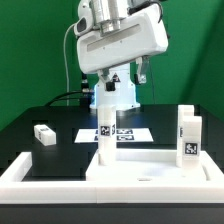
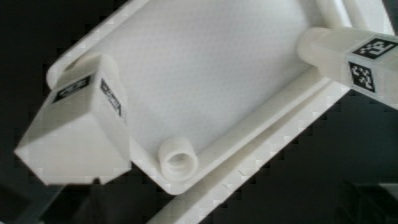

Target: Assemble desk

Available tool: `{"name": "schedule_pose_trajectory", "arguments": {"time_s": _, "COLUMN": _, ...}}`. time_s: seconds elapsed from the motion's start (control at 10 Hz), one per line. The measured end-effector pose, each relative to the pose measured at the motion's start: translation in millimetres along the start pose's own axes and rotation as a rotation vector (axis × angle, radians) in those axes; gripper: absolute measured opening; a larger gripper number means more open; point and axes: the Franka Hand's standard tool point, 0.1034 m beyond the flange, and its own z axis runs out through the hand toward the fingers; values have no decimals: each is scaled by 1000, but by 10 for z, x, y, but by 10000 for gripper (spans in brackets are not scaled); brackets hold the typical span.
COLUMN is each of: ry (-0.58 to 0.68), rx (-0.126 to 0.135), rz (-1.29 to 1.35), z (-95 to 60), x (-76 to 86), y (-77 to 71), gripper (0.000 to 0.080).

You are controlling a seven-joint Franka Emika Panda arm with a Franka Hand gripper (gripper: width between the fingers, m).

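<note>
Four leg blocks showed in the exterior view, and we took them from that view's left. One leg block (image 1: pixel 44 134) lay on its side on the black table (image 1: pixel 30 115), well apart from the rest. Behind the middle, the marker board (image 1: pixel 125 133) lay flat on the table. In front of it a second leg (image 1: pixel 105 128) stood upright on the tabletop panel (image 1: pixel 150 170), near the panel's far edge, and the low border wall (image 1: pixel 20 175) framed the panel. The gripper (image 1: pixel 110 88) hung above and to one side of that standing leg; its fingers were hard to separate from the white parts, so we judged the jaws to be apart and holding nothing. At the exterior view's right a third and a fourth leg (image 1: pixel 189 135) stood upright at the panel's far corner.

In the wrist view we saw the panel (image 2: pixel 214 90) with a leg (image 2: pixel 80 125) near the camera, another tagged leg (image 2: pixel 356 55) at the panel's edge, and a small round socket (image 2: pixel 178 160) at a corner.

We thought the chief risk was tipping: the standing leg looked tall and narrow, so an off-centre descent could have knocked it over. A skewed grasp might also have twisted it in its seat or shifted the panel against the wall.
</note>
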Motion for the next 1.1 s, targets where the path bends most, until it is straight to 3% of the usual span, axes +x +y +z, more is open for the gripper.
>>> {"name": "schedule_pose_trajectory", "arguments": {"time_s": 0.4, "ry": 0, "rx": 0, "rz": 0, "z": 0, "x": 0, "y": 0, "gripper": 649}}
{"name": "schedule_pose_trajectory", "arguments": {"time_s": 0.5, "ry": -2, "rx": 3, "rz": -215, "z": 5, "x": 15, "y": 31, "gripper": 649}}
{"name": "schedule_pose_trajectory", "arguments": {"time_s": 0.6, "ry": 8, "rx": 8, "rz": -227, "z": -8, "x": 38, "y": 67, "gripper": 649}}
{"name": "schedule_pose_trajectory", "arguments": {"time_s": 0.7, "ry": 30, "rx": 21, "rz": -285, "z": -47, "x": 89, "y": 251, "gripper": 649}}
{"name": "schedule_pose_trajectory", "arguments": {"time_s": 0.9, "ry": 21, "rx": 7, "rz": -433, "z": -85, "x": 71, "y": 773, "gripper": 649}}
{"name": "schedule_pose_trajectory", "arguments": {"time_s": 1.1, "ry": 15, "rx": 12, "rz": -594, "z": -213, "x": 228, "y": 1179, "gripper": 649}}
